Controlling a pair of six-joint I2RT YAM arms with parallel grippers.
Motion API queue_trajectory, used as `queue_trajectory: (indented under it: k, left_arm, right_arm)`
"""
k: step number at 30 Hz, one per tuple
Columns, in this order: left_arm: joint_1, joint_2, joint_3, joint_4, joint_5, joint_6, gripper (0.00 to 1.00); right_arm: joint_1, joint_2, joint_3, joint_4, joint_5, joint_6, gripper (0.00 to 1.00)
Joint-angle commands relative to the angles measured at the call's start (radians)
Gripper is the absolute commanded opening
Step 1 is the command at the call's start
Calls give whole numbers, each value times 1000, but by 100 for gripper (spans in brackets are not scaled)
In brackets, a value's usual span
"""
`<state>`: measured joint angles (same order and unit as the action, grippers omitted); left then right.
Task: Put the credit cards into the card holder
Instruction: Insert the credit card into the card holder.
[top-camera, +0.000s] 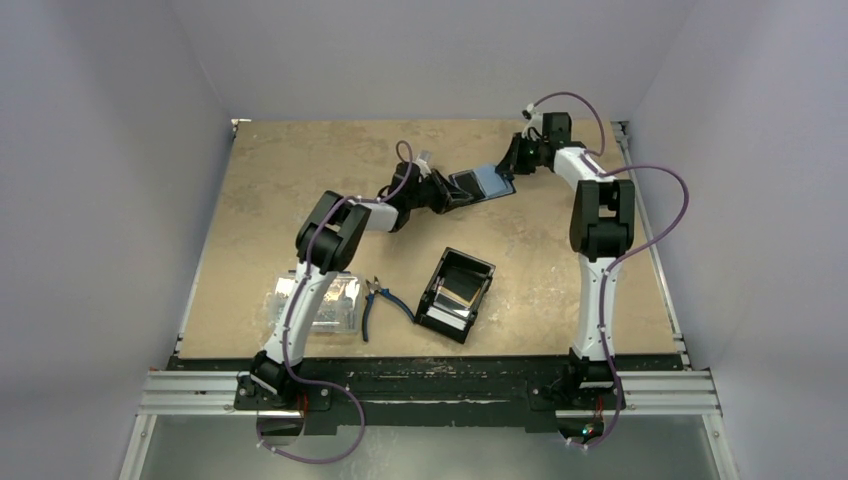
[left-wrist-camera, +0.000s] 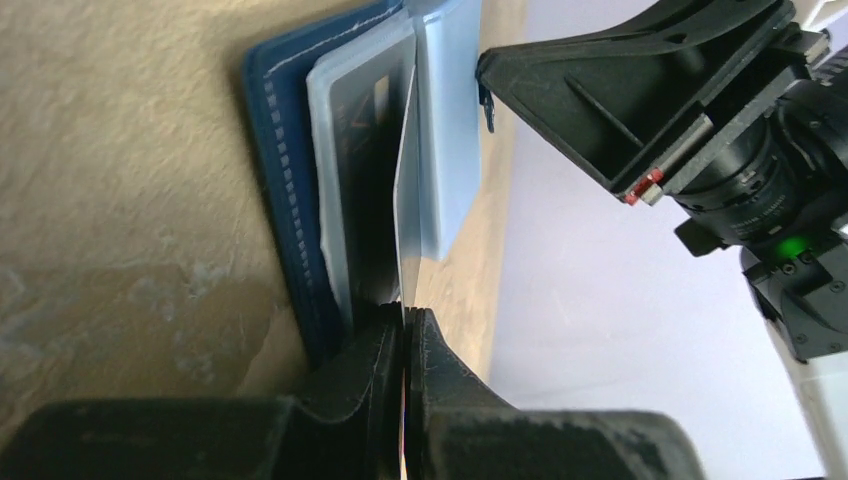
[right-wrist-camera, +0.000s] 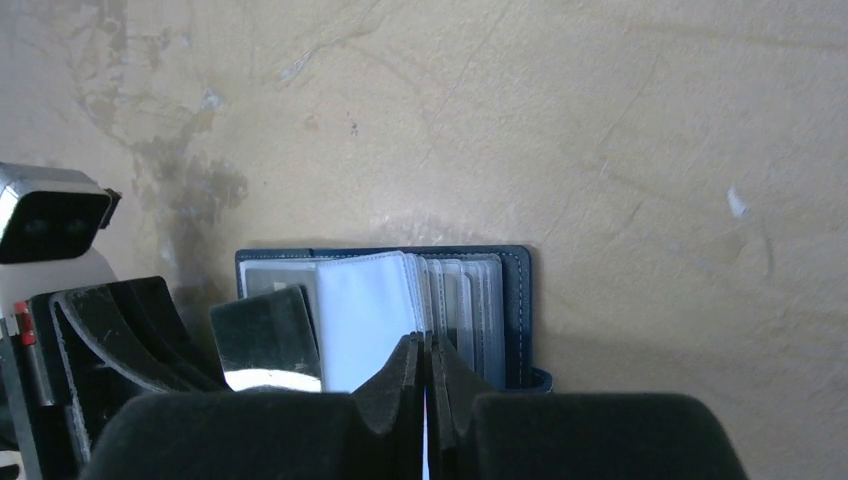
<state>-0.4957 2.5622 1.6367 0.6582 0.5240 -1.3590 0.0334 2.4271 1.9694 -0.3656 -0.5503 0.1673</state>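
Tan tabletop (top-camera: 290, 180), far middle: the card holder (top-camera: 488, 181) lies open — left fingers (left-wrist-camera: 372, 365) are clamped on a credit card (left-wrist-camera: 408, 210) standing edge-on at a sleeve mouth, right fingers (right-wrist-camera: 395, 385) pinch its clear sleeves (right-wrist-camera: 450, 300). A tilted push could miss the slot — or shove the holder away.

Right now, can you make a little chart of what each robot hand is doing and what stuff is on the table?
left gripper: shut on a credit card, held on edge among the holder's sleeves
right gripper: shut on a clear sleeve of the card holder
card holder: open, lying on the far middle of the table
black tray: nearer, seems to hold more cards
pliers: blue handles, left of the tray
clear box: near left, partly under the left arm
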Motion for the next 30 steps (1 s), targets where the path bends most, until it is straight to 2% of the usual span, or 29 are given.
queue_trajectory:
  k: [1, 4, 7, 10, 13, 18, 21, 22, 23, 26, 30]
  left_arm:
    - [26, -89, 79, -272, 79, 215, 0]
    - [29, -108, 119, -404, 87, 317, 0]
    - [39, -112, 110, -433, 103, 342, 0]
    - [49, -109, 72, -374, 143, 319, 0]
    - [51, -95, 60, -300, 199, 288, 0]
    - [66, -77, 2, -34, 283, 143, 0]
    - [89, -89, -65, 46, 268, 88, 0]
    - [94, -94, -70, 37, 266, 92, 0]
    - [98, -97, -69, 24, 266, 99, 0]
    - [103, -101, -48, -14, 275, 111, 0]
    - [109, -102, -3, -131, 286, 163, 0]
  right_arm:
    - [50, -42, -193, 9, 19, 108, 8]
    - [53, -73, -236, 31, 49, 145, 8]
    - [53, -104, -317, 84, 64, 186, 8]
    - [54, -132, -395, 157, 46, 205, 8]
    - [50, -133, -411, 157, 74, 201, 8]
    - [49, -122, -446, 200, 78, 244, 8]
    - [30, -125, -459, 223, 71, 268, 9]
    - [24, -135, -459, 224, 72, 268, 11]
    - [18, -149, -461, 225, 77, 264, 18]
    - [16, -203, -456, 216, 84, 178, 45]
    - [55, -232, -398, 145, 153, 49, 60]
